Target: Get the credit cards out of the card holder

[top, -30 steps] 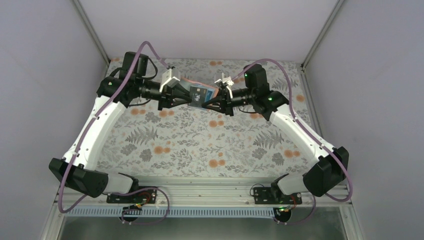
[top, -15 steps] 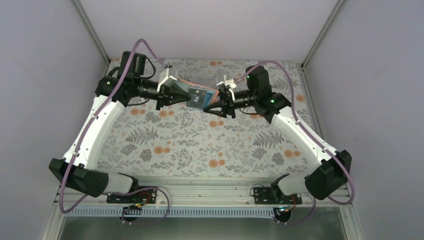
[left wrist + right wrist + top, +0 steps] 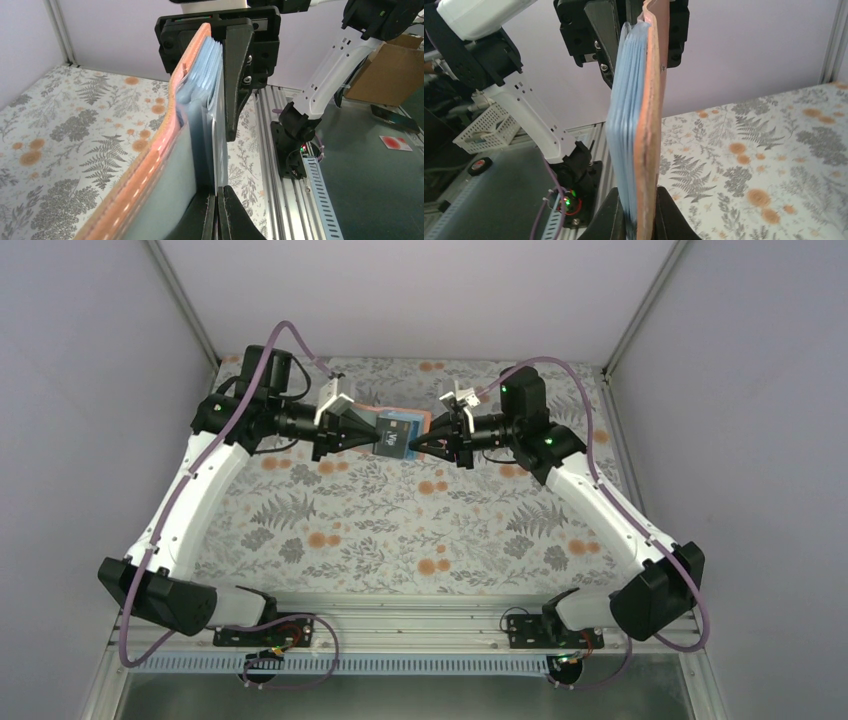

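Over the flowered table (image 3: 420, 530) the right gripper (image 3: 640, 220) clamps the card holder (image 3: 649, 125) steady; the left gripper (image 3: 216, 215) pinches an inner layer, perhaps the black card (image 3: 397, 437)

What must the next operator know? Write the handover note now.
Left hand: shut on a thin pale sheet in the card holder; card or pocket, cannot tell.
Right hand: shut on the holder's other end.
Holder hangs between both hands above the table.
Done: no card seen out yet; black card shows on the holder.
Left: pull every card out.
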